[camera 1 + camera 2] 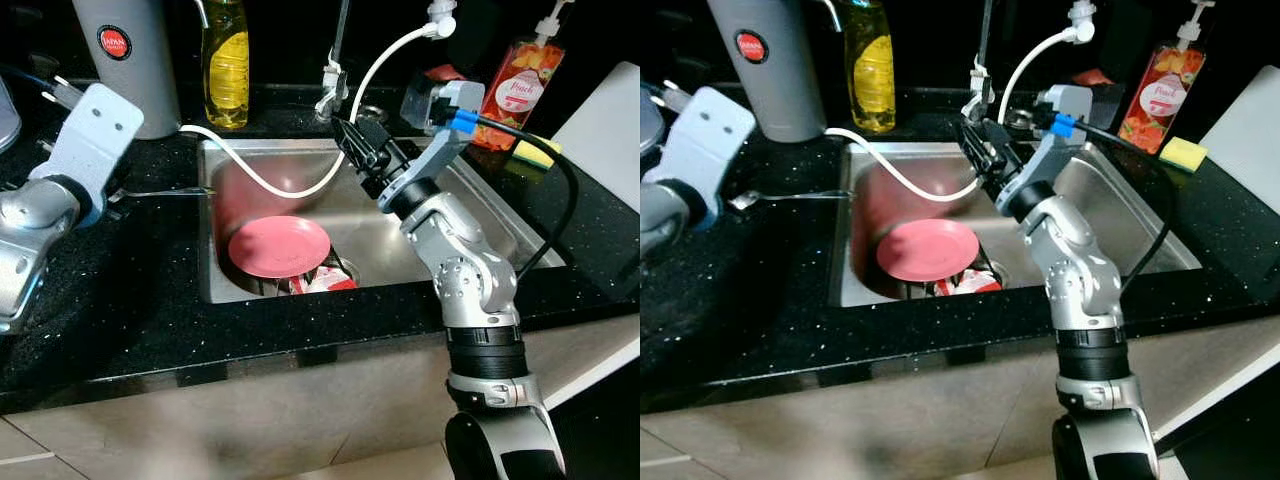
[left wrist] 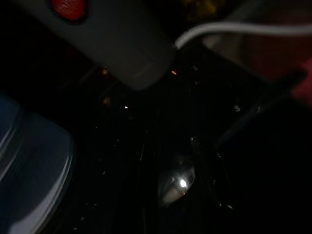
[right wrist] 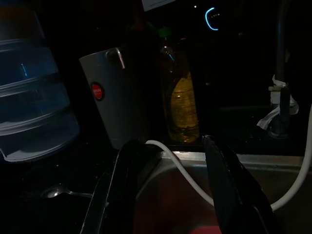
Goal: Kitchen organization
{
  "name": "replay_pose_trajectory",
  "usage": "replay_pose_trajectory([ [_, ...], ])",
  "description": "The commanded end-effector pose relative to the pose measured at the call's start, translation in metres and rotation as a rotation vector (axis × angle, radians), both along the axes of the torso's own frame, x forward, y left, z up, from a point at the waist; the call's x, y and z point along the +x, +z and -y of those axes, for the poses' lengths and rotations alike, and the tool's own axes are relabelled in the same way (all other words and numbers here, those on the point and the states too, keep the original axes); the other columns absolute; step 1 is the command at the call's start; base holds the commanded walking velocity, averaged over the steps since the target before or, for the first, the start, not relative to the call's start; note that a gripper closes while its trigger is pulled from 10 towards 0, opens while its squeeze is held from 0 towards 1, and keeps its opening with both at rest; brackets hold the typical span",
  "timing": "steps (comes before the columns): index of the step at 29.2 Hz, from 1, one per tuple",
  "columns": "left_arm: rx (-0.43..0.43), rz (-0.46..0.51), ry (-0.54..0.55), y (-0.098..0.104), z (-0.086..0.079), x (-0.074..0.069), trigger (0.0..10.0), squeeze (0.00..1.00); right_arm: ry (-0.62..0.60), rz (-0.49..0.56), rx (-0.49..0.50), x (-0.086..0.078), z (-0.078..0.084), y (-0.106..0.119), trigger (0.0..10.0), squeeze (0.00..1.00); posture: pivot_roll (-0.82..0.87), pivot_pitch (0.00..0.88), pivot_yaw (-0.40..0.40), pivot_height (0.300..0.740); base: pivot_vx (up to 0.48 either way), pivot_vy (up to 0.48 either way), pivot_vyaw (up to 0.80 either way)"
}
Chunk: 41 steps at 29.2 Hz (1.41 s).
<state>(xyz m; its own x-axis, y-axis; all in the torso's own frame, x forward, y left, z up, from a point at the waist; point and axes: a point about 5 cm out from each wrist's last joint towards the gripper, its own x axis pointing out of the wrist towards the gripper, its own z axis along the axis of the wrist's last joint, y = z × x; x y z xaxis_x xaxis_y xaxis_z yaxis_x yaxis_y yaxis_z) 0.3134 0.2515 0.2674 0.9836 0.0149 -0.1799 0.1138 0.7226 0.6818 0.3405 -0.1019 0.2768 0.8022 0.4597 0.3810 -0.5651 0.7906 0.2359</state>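
A pink plate lies tilted in the steel sink, on top of a red and white item. My right gripper hangs open over the back of the sink, above the plate, with nothing between its black fingers. A white hose loops across the basin just below it. On the black counter left of the sink lies a metal spoon, its handle pointing toward the sink. My left arm is held over that counter close to the spoon.
Behind the sink stand a grey jug, a yellow soap bottle, the tap and a peach dispenser beside a yellow sponge. A white board leans at the right. Stacked clear containers sit at the far left.
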Motion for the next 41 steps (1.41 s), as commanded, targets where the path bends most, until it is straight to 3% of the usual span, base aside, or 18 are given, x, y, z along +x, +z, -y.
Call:
replay_pose_trajectory([
  [1, 0.071, -0.038, -0.021, -0.004, -0.002, -0.002, 10.0, 0.00, -0.012, 0.006, -0.004, -0.001, 0.002, 0.000, 10.0, 0.00, 0.12, 0.000, -0.073, 0.740, 0.000, 0.000, 0.00],
  [2, 0.101, -0.052, -0.027, -0.006, -0.003, -0.003, 10.0, 1.00, -0.012, 0.006, -0.004, -0.001, 0.002, 0.000, 10.0, 0.00, 0.12, 0.000, -0.073, 0.740, 0.000, 0.000, 0.00],
  [4, 0.148, -0.066, -0.032, -0.009, -0.005, -0.003, 10.0, 1.00, -0.013, 0.006, -0.003, -0.001, 0.002, 0.000, 10.0, 0.00, 0.12, 0.000, -0.073, 0.740, 0.000, 0.000, 0.00],
  [6, 0.268, -0.112, -0.057, -0.018, -0.008, -0.002, 10.0, 1.00, -0.014, 0.006, -0.001, -0.001, 0.003, 0.000, 10.0, 0.00, 0.12, 0.000, -0.073, 0.740, 0.000, 0.000, 0.00],
  [10, 0.297, -0.135, -0.078, -0.022, -0.008, -0.002, 10.0, 1.00, -0.015, 0.006, 0.000, -0.001, 0.003, 0.000, 10.0, 0.00, 0.12, 0.000, -0.073, 0.740, 0.000, 0.000, 0.00],
  [11, 0.413, -0.177, -0.092, -0.027, -0.011, 0.000, 10.0, 0.00, -0.015, 0.009, 0.002, -0.001, 0.003, 0.000, 10.0, 0.00, 0.12, 0.000, -0.070, 0.740, 0.000, 0.000, 0.00],
  [14, 0.488, -0.209, -0.094, -0.029, -0.016, 0.004, 10.0, 0.00, -0.018, 0.011, 0.004, -0.001, 0.004, 0.001, 10.0, 0.00, 0.12, 0.000, -0.070, 0.740, 0.000, 0.000, 0.00],
  [20, 0.535, -0.244, -0.113, -0.031, -0.020, 0.007, 10.0, 0.00, -0.024, 0.013, 0.007, -0.001, 0.005, 0.001, 10.0, 0.00, 0.11, 0.000, -0.063, 0.740, 0.000, 0.000, 0.00],
  [27, 0.646, -0.262, -0.096, -0.031, -0.034, 0.022, 9.9, 0.00, -0.033, 0.013, 0.011, -0.001, 0.006, 0.002, 10.0, 0.00, 0.11, 0.000, -0.067, 0.740, 0.000, 0.000, 0.00],
  [32, 0.727, -0.273, -0.093, -0.035, -0.037, 0.036, 8.5, 0.00, -0.041, 0.015, 0.014, -0.001, 0.007, 0.003, 10.0, 0.00, 0.11, 0.000, -0.064, 0.740, 0.000, 0.000, 0.00],
  [35, 0.732, -0.272, -0.100, -0.037, -0.036, 0.039, 8.3, 0.00, -0.044, 0.015, 0.014, -0.002, 0.008, 0.003, 10.0, 0.00, 0.10, 0.000, -0.063, 0.740, 0.000, 0.000, 0.00],
  [37, 0.728, -0.267, -0.132, -0.041, -0.029, 0.048, 6.9, 0.00, -0.049, 0.016, 0.017, -0.002, 0.009, 0.004, 10.0, 0.00, 0.10, 0.000, -0.057, 0.740, 0.000, 0.000, 0.00],
  [41, 0.740, -0.256, -0.214, -0.047, -0.013, 0.058, 6.9, 0.00, -0.060, 0.016, 0.019, -0.003, 0.010, 0.004, 10.0, 0.00, 0.09, 0.000, -0.048, 0.740, 0.000, 0.000, 0.00],
])
